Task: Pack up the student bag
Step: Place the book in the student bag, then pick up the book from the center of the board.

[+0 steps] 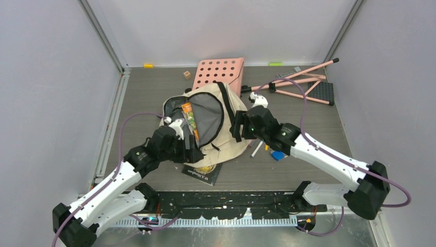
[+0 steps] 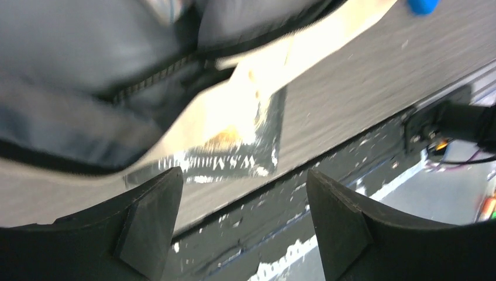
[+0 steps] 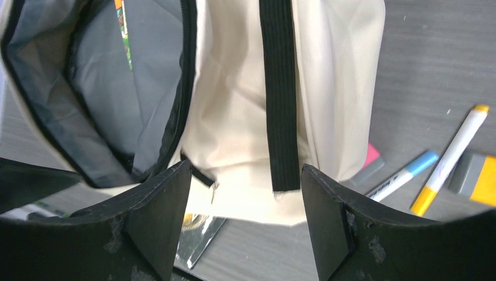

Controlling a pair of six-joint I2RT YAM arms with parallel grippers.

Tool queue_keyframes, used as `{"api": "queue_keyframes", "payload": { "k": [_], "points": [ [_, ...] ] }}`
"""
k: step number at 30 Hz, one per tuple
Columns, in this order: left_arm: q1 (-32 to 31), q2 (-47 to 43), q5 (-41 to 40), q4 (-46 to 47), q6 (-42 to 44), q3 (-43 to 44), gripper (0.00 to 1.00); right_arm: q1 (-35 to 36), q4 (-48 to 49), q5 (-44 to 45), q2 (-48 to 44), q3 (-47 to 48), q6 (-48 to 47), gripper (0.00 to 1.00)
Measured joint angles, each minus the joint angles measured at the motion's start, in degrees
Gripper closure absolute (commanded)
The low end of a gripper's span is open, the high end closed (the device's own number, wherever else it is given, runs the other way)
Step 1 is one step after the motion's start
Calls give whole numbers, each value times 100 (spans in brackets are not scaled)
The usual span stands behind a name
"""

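Flanking the student bag (image 1: 223,144), stretched mouth-end away, left hand (image 2: 243,181) and right hand (image 3: 245,172) stand open.

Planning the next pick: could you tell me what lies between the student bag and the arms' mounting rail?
A black book, partly under the student bag, seen in the top view.

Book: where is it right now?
In the top view the book lies just left of centre, partly tucked under the near edge of the bag, between the bag and the arm bases.
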Motion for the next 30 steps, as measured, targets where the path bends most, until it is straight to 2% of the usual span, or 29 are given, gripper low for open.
{"api": "queue_keyframes", "payload": {
  "k": [7, 13, 20, 27, 30],
  "points": [
    [-804, -382, -481, -809, -807, -782, 22, 852, 221, -59, -756, -1423, 1029, 28],
    [-879, -518, -1058, -1010, -1191, -977, 20, 1508, 734, -48, -824, -2339, 1779, 28],
    [-881, -212, -1602, -280, -1224, -1316, 20, 2090, 1578, 131, -326, -2507, 2306, 28],
    [-881, 160, -2004, 282, -1322, -1543, 22, 2260, 2000, 269, 114, -2507, 2500, 28],
    [-881, 234, -1978, 623, -1202, -1659, 27, 2269, 2076, 310, 203, -2507, 2518, 28]
  ]
}}
